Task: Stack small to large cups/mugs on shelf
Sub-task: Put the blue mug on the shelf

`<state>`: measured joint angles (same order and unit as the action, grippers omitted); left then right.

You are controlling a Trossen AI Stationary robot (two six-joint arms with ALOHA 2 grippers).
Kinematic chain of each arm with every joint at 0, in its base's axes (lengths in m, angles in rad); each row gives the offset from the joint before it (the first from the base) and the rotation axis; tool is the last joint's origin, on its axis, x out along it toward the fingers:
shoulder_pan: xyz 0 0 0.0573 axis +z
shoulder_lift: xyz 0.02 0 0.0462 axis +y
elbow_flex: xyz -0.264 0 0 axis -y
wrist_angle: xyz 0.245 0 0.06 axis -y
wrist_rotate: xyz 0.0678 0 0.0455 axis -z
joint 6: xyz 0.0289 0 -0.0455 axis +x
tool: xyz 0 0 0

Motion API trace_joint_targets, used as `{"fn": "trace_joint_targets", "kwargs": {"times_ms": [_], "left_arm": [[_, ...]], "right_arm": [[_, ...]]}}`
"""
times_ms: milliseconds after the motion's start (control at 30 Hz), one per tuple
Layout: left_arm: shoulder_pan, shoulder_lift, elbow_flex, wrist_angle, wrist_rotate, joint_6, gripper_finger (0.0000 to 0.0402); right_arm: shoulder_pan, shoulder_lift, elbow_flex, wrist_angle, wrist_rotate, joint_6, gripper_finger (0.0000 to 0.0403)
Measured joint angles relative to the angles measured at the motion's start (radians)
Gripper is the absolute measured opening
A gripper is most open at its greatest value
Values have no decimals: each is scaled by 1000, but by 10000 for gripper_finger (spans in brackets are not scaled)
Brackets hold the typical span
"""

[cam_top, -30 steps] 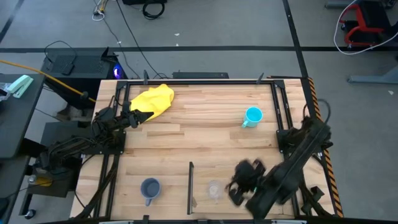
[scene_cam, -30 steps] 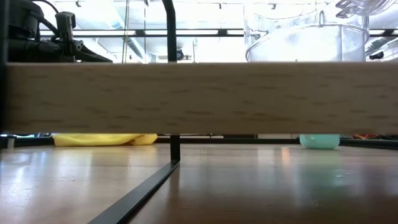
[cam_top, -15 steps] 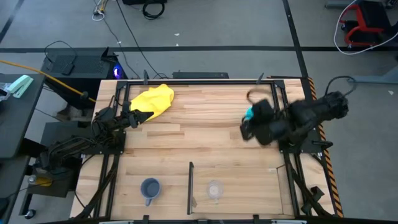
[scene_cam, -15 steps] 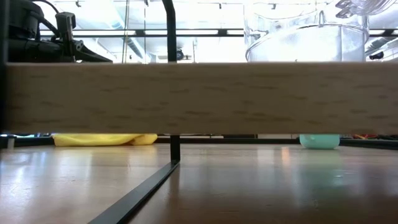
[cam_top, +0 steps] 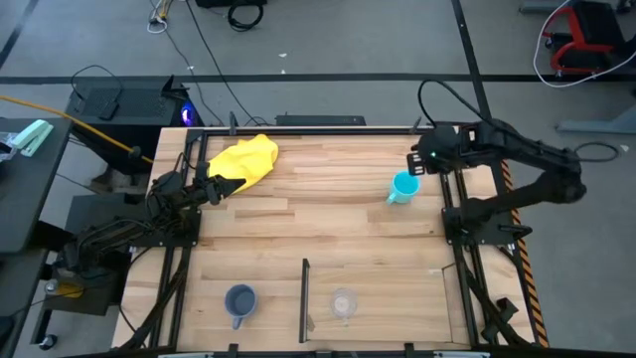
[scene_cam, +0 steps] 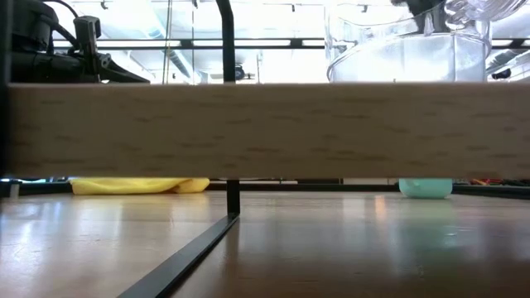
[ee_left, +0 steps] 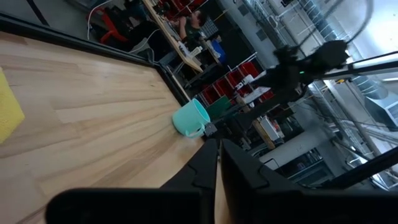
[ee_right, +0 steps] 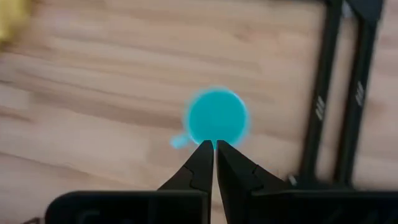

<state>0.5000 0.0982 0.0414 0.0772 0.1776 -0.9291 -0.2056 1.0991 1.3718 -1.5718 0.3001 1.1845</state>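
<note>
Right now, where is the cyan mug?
In the high view the cyan mug stands on the table's right half near the black frame rail, just below the right gripper, far from the yellow cloth.

bright, even overhead light, soft shadows. the low view glares white behind the near plank (scene_cam: 265, 131). the cyan mug (ee_right: 217, 118) is blurred in the right wrist view.
</note>
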Motion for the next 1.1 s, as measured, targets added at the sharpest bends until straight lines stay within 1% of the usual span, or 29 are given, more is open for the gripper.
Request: {"fn": "trace_joint_targets", "kwargs": {"times_ms": [133, 300, 433, 600, 667, 833, 967, 1100], "left_arm": [[0, 0, 0, 0, 0, 1, 31], [0, 0, 0, 0, 0, 13, 25], [0, 0, 0, 0, 0, 24, 25], [0, 0, 0, -1, 0, 25, 31], [0, 0, 0, -1, 0, 24, 32], [0, 0, 0, -1, 0, 24, 24], [0, 0, 0, -2, 0, 26, 21], [0, 0, 0, -3, 0, 27, 27]], "right_arm": [[-94, -51, -123, 0, -74, -3, 36], [-134, -51, -222, 8, -100, -6, 56], [-135, -33, -300, 87, -105, 15, 70], [-158, -13, -382, 262, -131, -15, 72], [-181, -4, -402, 298, -134, -15, 70], [-249, 20, -429, 315, -124, -48, 69], [-292, 56, -431, 328, -118, -135, 69], [-320, 88, -431, 368, -118, -252, 69]]}}
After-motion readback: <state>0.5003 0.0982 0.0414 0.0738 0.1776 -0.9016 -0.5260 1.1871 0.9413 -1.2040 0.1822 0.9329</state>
